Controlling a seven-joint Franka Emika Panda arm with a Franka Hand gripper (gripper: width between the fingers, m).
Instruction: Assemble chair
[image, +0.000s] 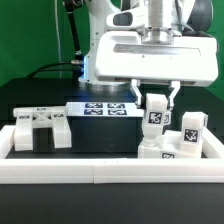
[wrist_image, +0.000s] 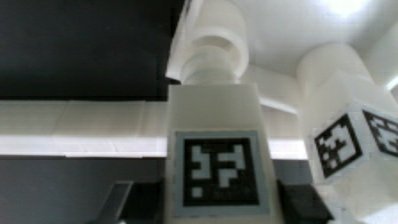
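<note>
At the exterior view's left the chair back (image: 40, 128) lies alone, with nothing joined to it. Mid-table, the gripper (image: 157, 101) straddles an upright leg (image: 155, 114); its fingers pinch it. Rightward, a leg already stands fixed in the seat. Assembly looks partly done.

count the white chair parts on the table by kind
chair back: 1
seat block: 1
tagged posts: at least 2, one standing between the fingers of the pincer
total: at least 4; the cluster on the exterior view's right is too tight to separate for certain
</note>
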